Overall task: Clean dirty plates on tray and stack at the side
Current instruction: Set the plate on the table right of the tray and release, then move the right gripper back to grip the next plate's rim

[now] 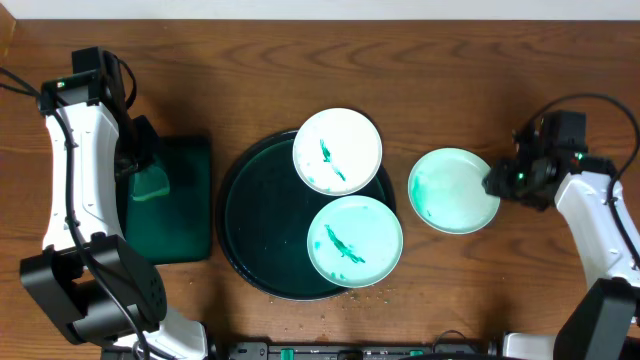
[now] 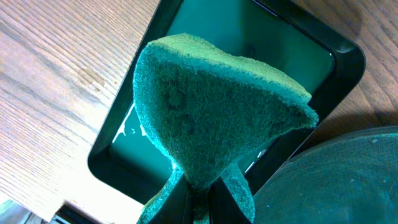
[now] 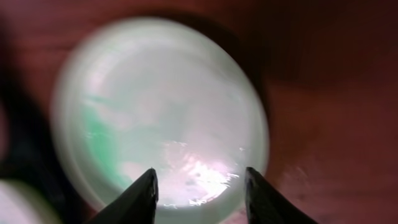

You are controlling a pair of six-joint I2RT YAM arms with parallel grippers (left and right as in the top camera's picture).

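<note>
sponge gripped on the left, one plate off the tray on the right

nearest the arm bases, a dirty plate [image 1: 355, 242] sits at the near-right rim of the round tray [image 1: 250, 220]. a second plate [image 1: 337, 150] sits at the tray's far rim, and both carry green streaks. just right of the tray, a third plate [image 1: 450, 190] with green smears lies on the bare table [image 1: 300, 60]. the right arm comes up the right side and bends inward. the right fingers [image 1: 493, 182] are spread apart at that plate's right edge and grasp nothing; the blurred wrist view does not show whether they touch it. the left arm climbs the left side and folds back. the left fingers [image 2: 199, 205] are clenched on a green sponge [image 2: 217, 106] above the rectangular tray [image 2: 261, 37].
</note>
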